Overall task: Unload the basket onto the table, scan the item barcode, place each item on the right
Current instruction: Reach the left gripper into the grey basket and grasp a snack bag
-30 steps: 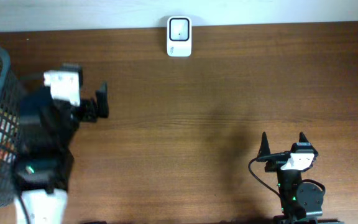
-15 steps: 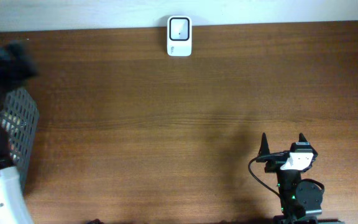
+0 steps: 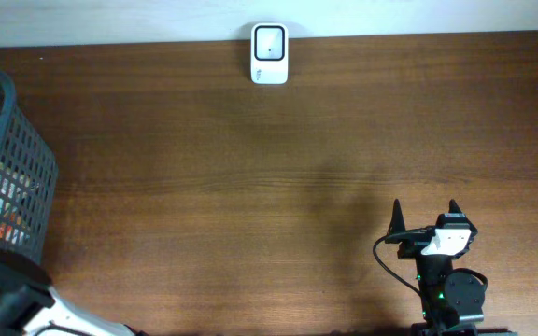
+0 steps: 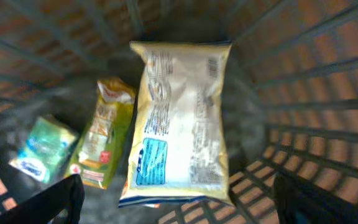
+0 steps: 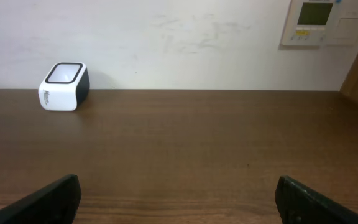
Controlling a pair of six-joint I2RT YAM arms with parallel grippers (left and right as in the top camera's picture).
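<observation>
In the left wrist view I look down into the dark mesh basket. A large yellow-and-white snack bag lies flat in it, printed side up. Beside it lie a yellow-green packet and a small green-white packet. My left gripper hangs open above the bag's near edge and holds nothing. The overhead view does not show this gripper. The white barcode scanner stands at the table's far edge, also in the right wrist view as the scanner. My right gripper rests open and empty at the front right.
The basket stands at the table's left edge, with colourful items showing through its mesh. Part of my left arm shows at the bottom left corner. A white wall with a control panel rises behind the table.
My left arm has swung off the table beside the basket and left most of the overhead view; its gripper now looks down into the basket. The right arm has not moved.
</observation>
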